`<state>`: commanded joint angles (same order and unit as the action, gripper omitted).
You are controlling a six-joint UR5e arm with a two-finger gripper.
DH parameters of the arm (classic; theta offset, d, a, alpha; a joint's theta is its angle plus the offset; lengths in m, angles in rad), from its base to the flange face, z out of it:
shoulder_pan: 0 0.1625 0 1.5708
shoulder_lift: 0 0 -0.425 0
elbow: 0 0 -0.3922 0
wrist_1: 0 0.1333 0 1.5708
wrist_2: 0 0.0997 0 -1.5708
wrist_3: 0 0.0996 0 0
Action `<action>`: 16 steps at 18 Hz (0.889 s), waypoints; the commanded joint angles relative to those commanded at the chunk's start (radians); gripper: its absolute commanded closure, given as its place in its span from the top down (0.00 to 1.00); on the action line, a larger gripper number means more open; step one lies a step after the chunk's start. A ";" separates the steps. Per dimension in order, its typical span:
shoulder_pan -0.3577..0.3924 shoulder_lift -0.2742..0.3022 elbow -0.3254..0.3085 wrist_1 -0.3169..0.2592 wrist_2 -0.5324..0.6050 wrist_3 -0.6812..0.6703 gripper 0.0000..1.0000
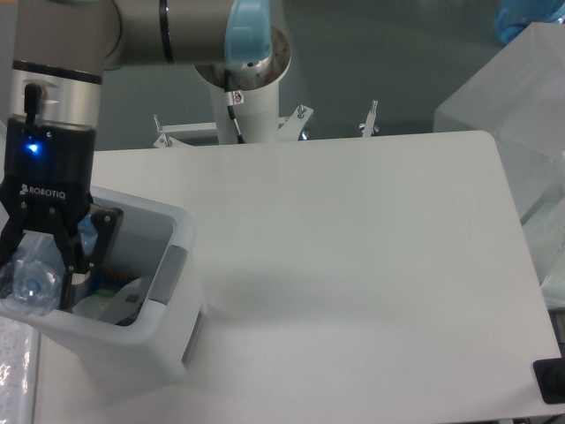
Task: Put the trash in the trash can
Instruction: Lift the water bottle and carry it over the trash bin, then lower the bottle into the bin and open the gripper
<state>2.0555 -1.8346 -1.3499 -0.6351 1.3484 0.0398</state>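
Fig.: black two-finger gripper (37, 281) clamped on crushed clear plastic bottle (26, 284), held over near-left rim of open white box-shaped plastic bin (168, 274) w/ grey front latch; risk: release here may bounce bottle off rim, outside bin.
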 joint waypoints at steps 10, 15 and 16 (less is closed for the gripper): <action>0.000 0.009 -0.035 0.000 0.000 0.014 0.65; 0.000 0.015 -0.038 0.000 0.002 0.018 0.69; 0.000 0.014 -0.038 0.000 0.002 0.018 0.69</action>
<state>2.0555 -1.8208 -1.3883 -0.6351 1.3499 0.0583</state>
